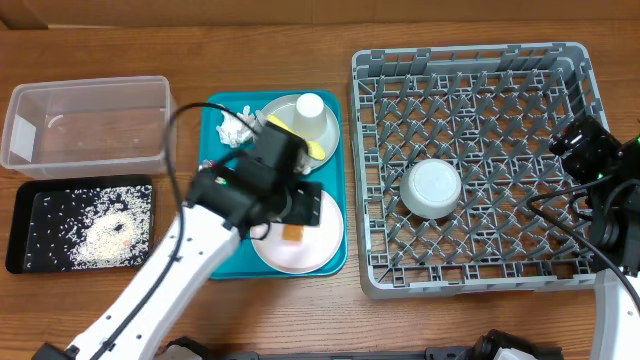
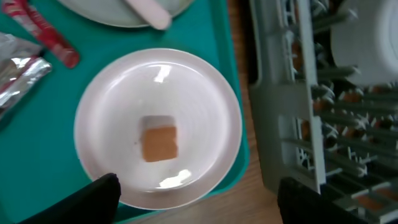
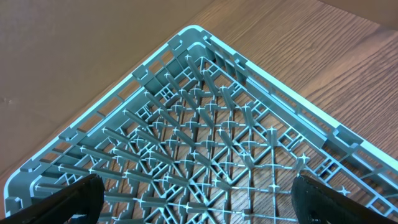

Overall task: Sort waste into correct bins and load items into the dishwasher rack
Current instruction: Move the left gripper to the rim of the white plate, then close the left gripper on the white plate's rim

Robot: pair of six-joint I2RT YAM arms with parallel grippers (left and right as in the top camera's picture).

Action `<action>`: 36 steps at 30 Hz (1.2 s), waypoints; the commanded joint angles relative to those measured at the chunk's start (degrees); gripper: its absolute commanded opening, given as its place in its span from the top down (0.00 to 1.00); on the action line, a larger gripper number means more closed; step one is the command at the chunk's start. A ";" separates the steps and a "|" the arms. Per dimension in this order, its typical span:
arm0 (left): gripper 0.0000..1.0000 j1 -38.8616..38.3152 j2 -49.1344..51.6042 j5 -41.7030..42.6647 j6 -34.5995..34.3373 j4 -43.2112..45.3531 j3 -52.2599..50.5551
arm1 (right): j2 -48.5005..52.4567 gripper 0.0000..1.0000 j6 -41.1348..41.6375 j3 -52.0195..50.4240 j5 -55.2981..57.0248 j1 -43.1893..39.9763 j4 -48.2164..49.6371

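A pale pink-white plate (image 2: 186, 99) lies on the teal tray with a small orange food cube (image 2: 160, 143) at its middle. My left gripper (image 2: 202, 199) hangs open above the plate's near rim, its jaws wide on either side and nothing between them. In the overhead view it (image 1: 300, 200) covers part of that plate (image 1: 310, 250). A red-and-white packet (image 2: 46, 34) and a foil wrapper (image 2: 15, 78) lie on the tray's left. My right gripper (image 3: 199, 199) is open over a corner of the dishwasher rack (image 3: 205, 124), holding nothing.
An upturned white bowl (image 1: 431, 188) sits in the rack (image 1: 560, 60). A white cup (image 1: 310, 115), a yellow spoon (image 1: 318, 150) and tissue (image 1: 238, 128) are on the teal tray (image 1: 212, 145). The clear tub (image 1: 85, 125) and the black tray (image 1: 30, 225) with rice grains stand at left.
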 commanded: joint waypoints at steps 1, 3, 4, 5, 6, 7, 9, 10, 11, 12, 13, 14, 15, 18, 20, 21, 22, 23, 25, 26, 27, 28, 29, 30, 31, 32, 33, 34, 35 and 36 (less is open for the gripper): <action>0.17 -4.42 2.97 -0.94 1.29 0.68 0.00 | -0.09 0.00 0.42 1.49 0.55 -0.17 0.20; 0.17 -7.56 6.12 -1.25 1.33 1.44 0.00 | -0.09 0.00 0.42 1.49 0.55 -0.17 0.20; 0.17 -8.59 7.39 -1.66 1.33 1.81 0.00 | -0.09 0.00 0.42 1.49 0.55 -0.17 0.17; 0.18 -9.73 8.94 -2.38 1.33 2.19 0.00 | -0.09 0.00 0.42 1.49 0.55 -0.17 0.20; 0.17 -10.84 10.69 -3.26 1.36 2.49 0.00 | -0.09 0.00 0.42 1.49 0.55 -0.17 0.20; 0.17 -11.72 12.33 -3.80 1.53 2.69 0.00 | -0.09 0.00 0.42 1.49 0.55 -0.17 0.20; 0.18 -12.83 14.75 -3.89 2.19 3.26 0.00 | -0.09 0.00 0.42 1.49 0.55 -0.17 0.20; 0.17 -13.33 15.98 -3.89 2.56 3.56 0.00 | -0.09 0.00 0.42 1.49 0.55 -0.17 0.17; 0.17 -13.79 17.31 -3.93 2.78 3.72 0.00 | -0.09 0.00 0.42 1.49 0.55 -0.17 0.20; 0.17 -14.08 18.32 -3.93 3.10 3.78 0.00 | -0.09 0.00 0.42 1.49 0.55 -0.17 0.20; 0.18 -14.21 19.26 -3.91 3.34 3.76 0.00 | -0.09 0.00 0.42 1.49 0.55 -0.17 0.17; 0.18 -14.25 20.09 -3.91 3.48 3.72 0.00 | -0.09 0.00 0.42 1.49 0.55 -0.17 0.20; 0.18 -14.25 20.98 -3.91 3.48 3.69 0.00 | -0.09 0.00 0.42 1.49 0.55 -0.17 0.20; 0.20 -14.19 22.73 -3.93 3.48 3.69 0.00 | -0.09 0.00 0.42 1.49 0.55 -0.17 0.20; 0.25 -14.19 23.61 -4.20 3.52 3.63 -0.02 | -0.09 0.00 0.42 1.49 0.55 -0.17 0.20; 0.28 -14.19 23.96 -4.52 3.56 3.48 -0.04 | -0.09 0.00 0.42 1.49 0.55 -0.17 0.17; 0.31 -14.19 24.41 -4.66 3.74 3.45 -0.15 | -0.09 0.00 0.42 1.49 0.55 -0.17 0.17; 0.32 -14.23 24.74 -4.79 3.72 3.26 -0.22 | -0.09 0.00 0.42 1.49 0.55 -0.17 0.17; 0.32 -14.25 25.59 -4.79 3.72 3.06 -0.33 | -0.09 0.00 0.42 1.49 0.55 -0.17 0.20; 0.33 -14.25 25.88 -4.79 3.72 2.97 -0.35 | -0.09 0.00 0.42 1.49 0.55 -0.17 0.20; 0.33 -14.25 26.12 -4.92 3.72 2.89 -0.35 | -0.09 0.00 0.42 1.49 0.55 -0.17 0.17; 0.33 -14.25 26.25 -5.01 3.69 2.78 -0.35 | -0.09 0.00 0.42 1.49 0.55 -0.17 0.17; 0.33 -14.25 26.38 -5.05 3.72 2.67 -0.35 | -0.09 0.00 0.42 1.49 0.55 -0.17 0.20; 0.33 -14.25 26.40 -5.22 3.72 2.56 -0.39 | -0.09 0.00 0.42 1.49 0.55 -0.17 0.20; 0.33 -14.25 26.40 -5.51 3.72 2.60 -0.61 | -0.09 0.00 0.42 1.49 0.55 -0.17 0.20; 0.34 -14.25 26.40 -5.68 3.80 2.60 -0.79 | -0.09 0.00 0.42 1.49 0.55 -0.17 0.17; 0.35 -14.25 26.40 -5.64 4.13 2.64 -0.98 | -0.09 0.00 0.42 1.49 0.55 -0.17 0.17; 0.35 -14.23 26.40 -5.62 4.13 2.86 -1.42 | -0.09 0.00 0.42 1.49 0.55 -0.17 0.20; 0.35 -14.25 26.40 -5.60 4.13 3.04 -1.84 | -0.09 0.00 0.42 1.49 0.55 -0.17 0.20; 0.35 -14.25 26.40 -5.57 4.11 3.13 -2.23 | -0.09 0.00 0.42 1.49 0.55 -0.17 0.20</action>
